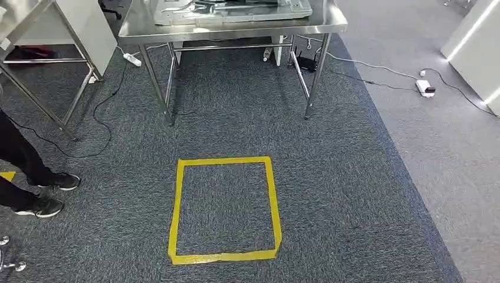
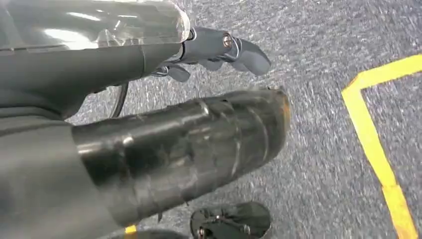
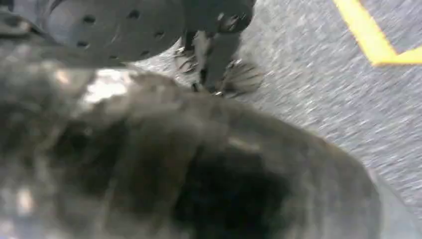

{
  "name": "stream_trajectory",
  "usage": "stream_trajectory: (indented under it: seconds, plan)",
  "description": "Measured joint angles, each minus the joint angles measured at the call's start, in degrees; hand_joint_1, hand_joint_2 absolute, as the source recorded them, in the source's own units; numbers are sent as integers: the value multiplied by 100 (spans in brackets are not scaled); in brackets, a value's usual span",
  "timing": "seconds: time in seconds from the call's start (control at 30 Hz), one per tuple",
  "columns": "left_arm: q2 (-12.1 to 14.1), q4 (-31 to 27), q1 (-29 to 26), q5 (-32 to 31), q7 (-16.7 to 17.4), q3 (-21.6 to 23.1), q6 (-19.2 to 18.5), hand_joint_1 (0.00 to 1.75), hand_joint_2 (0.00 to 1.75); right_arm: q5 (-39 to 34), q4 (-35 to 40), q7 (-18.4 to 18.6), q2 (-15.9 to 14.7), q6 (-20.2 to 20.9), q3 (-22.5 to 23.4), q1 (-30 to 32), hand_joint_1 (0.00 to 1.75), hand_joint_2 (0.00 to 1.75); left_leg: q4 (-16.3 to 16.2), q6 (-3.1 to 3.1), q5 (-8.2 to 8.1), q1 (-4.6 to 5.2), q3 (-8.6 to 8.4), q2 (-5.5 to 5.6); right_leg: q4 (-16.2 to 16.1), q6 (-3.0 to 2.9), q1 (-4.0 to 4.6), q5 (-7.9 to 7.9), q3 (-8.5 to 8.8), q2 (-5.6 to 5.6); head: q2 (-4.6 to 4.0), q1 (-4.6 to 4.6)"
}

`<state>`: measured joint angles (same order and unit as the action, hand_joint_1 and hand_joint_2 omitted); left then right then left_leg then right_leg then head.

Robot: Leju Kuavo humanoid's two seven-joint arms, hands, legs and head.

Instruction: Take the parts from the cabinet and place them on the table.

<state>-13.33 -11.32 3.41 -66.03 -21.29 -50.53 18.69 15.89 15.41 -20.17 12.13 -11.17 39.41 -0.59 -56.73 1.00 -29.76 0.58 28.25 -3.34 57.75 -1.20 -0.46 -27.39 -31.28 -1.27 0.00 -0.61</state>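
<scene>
1. Grey fingers of the left hand (image 2: 219, 50) hang above the carpet; they grip nothing.
2. Right hand (image 3: 124, 139) is blurred, its state unreadable.
3. No parts are recognisable at either hand.
4. Steel table (image 1: 236, 26) lies straight ahead, beyond the yellow tape square (image 1: 224, 209), its long front edge facing the robot, neither hand evidently nearer.

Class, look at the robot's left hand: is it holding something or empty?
Empty. In the left wrist view the left hand is open, with nothing in its grip, above the grey carpet.
</scene>
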Motion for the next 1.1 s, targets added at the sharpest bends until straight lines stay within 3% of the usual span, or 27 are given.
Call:
stream_trajectory:
  seconds: [0.03, 0.07, 0.13, 0.17, 0.2, 0.23, 0.3, 0.33, 0.37, 0.47, 0.5, 0.53, 0.57, 0.6, 0.63, 0.7, 0.73, 0.77, 0.83, 0.87, 0.9, 1.0, 1.03, 1.07, 1.1]
  plan:
    - [0, 0, -2, 4, 0, -11, 4, 0, 0, 28, -26, 43, 11, 0, 0, -4, 0, 0, -112, -49, -108, -25, 45, 151, -25, -33, 2, 23, -3, 21, 0, 7]
    - [-2, 0, -3, 4, 0, -15, 7, 0, 0, 50, -43, 65, 11, 2, 0, -14, 0, 0, -407, -76, -317, -40, 175, 243, -25, -68, -5, 42, -33, 30, 0, 15]
    - [0, 0, -12, 4, 0, -28, 7, 0, 0, 105, -83, 83, 15, 24, 0, -25, 0, 0, -1348, -129, -783, -75, 615, 282, -20, -95, 5, 65, -90, 84, 0, 13]
    - [0, 0, -16, 4, 0, -35, 7, 0, 0, 127, -96, 94, 15, 31, 0, -26, 0, 0, -1733, -147, -891, -83, 797, 282, -12, -92, 9, 81, -113, 122, 0, 13]
    - [0, 0, -22, 4, 0, -37, 7, 0, 0, 142, -111, 104, 15, 41, 0, -25, 0, 0, -1833, -154, -837, -89, 844, 282, -3, -82, 9, 88, -125, 163, 0, 13]
    - [0, 0, -27, 4, 0, -39, 7, 0, 0, 146, -127, 111, 15, 48, 0, -25, 0, 0, -1625, -151, -642, -94, 747, 282, 13, -74, 9, 93, -132, 198, 0, 15]
    - [0, 0, -27, 4, 0, -44, 7, 0, 0, 159, -144, 113, 15, 70, 0, -35, 0, 0, -606, -112, -88, -97, 245, 330, 61, -65, 9, 95, -144, 281, 0, 15]
    - [0, 0, -26, 4, 0, -44, 7, 0, 0, 170, -148, 113, 15, 79, 0, -44, 0, 0, -199, -78, 52, -98, 53, 444, 81, -52, 8, 97, -163, 307, 0, 13]
    - [0, 0, -25, 4, 0, -50, 7, 0, 0, 185, -157, 118, 17, 100, 0, -59, 0, 0, -23, -45, -28, -80, 21, 572, 134, 1, 50, 98, -207, 333, 0, 13]
    - [0, 0, -15, 2, -11, -52, 9, 0, 0, 238, -175, 135, 15, 98, -2, -60, 0, 0, -45, 21, 17, -52, 68, 493, 91, 112, 4, 166, -242, 405, 0, 9]
    - [-6, 0, -23, 4, -9, -55, 9, 0, 0, 256, -183, 168, 15, 96, -2, -54, 0, 0, 10, 73, 71, -87, 69, 460, 71, 161, 35, 197, -254, 441, 0, 9]
    - [-13, 0, -20, 4, -4, -59, 13, 0, 0, 269, -186, 181, 6, 94, -2, -54, 0, 0, 65, 114, 134, -128, 37, 386, 148, 168, 7, 142, -265, 376, 0, 6]
    - [-13, 0, -18, 4, -4, -61, 13, 0, 0, 282, -188, 188, 4, 94, -2, -56, 0, 0, 84, 172, 165, -127, 56, 372, 319, 178, 21, -46, -355, 260, 0, 0]
    - [-13, 0, -18, 2, -2, -63, 15, 0, 0, 293, -190, 214, 4, 98, -2, -61, 0, 0, 83, 185, 175, -127, 88, 337, 690, 201, 7, -312, -521, 211, 0, -15]
    - [-13, 0, -23, 2, 2, -66, 15, 0, 0, 299, -190, 225, 0, 101, -4, -62, 0, 0, 77, 187, 177, -124, 111, 286, 1168, 229, -8, -568, -725, 194, 0, -15]
    - [-13, 0, -43, 2, 4, -83, 15, 0, 0, 312, -194, 231, -2, 101, -4, -58, 0, 0, 56, 181, 182, -119, 149, 197, 1877, 271, -30, -832, -1005, 189, 0, -15]
    - [-13, 0, -46, 2, 4, -92, 15, 0, 0, 317, -199, 234, -2, 101, -4, -50, 0, 0, 40, 179, 181, -119, 157, 152, 1856, 285, -41, -759, -959, 177, 0, -15]
    - [-13, 0, -44, 2, 4, -98, 15, 0, 0, 317, -201, 234, -4, 101, -4, -45, 0, 0, 23, 171, 175, -121, 160, 124, 1626, 289, -49, -611, -819, 158, 0, -15]
    - [-24, 0, -37, 2, 4, -105, 15, 0, 0, 319, -203, 236, -13, 101, -4, -49, 0, 0, -19, 122, 142, -126, 148, 63, 519, 275, -70, -117, -185, 48, 0, -15]
    - [-26, 0, -37, 2, 4, -111, 15, 0, 0, 319, -203, 236, -15, 101, -4, -58, 0, 0, -44, 88, 120, -119, 148, 41, 104, 256, -64, -111, 9, -111, 0, -18]
    - [-26, 0, -31, 2, 4, -122, 17, 0, 0, 319, -205, 236, -15, 105, -4, -64, 0, 0, -73, 44, 94, -78, 153, 21, 92, 211, -12, -100, 10, -82, 0, -9]
    - [-28, 0, -11, 2, 4, -140, 22, 0, 0, 321, -218, 238, -15, 107, -4, -58, 0, 0, -40, -48, 131, -94, 135, -29, 114, 118, 15, -89, -35, 5, 0, -9]
    - [-28, 0, -12, 2, 4, -140, 22, 0, 0, 321, -221, 238, -15, 107, -4, -58, 0, 0, -48, -86, 107, -101, 137, -34, 65, 64, -17, -54, -23, 36, 0, -11]
    - [-28, 0, -13, 0, 4, -140, 22, 0, 0, 321, -223, 238, -15, 109, -4, -60, 0, 0, -140, -128, 13, -124, 169, 82, 44, 25, -34, -28, -21, 49, 0, -9]
    - [-28, 0, -11, -2, 4, -142, 22, 0, 0, 330, -223, 240, -15, 109, -4, -63, 0, 0, -431, -147, -220, -123, 309, 199, 43, -6, -37, -12, -42, 73, 0, 0]
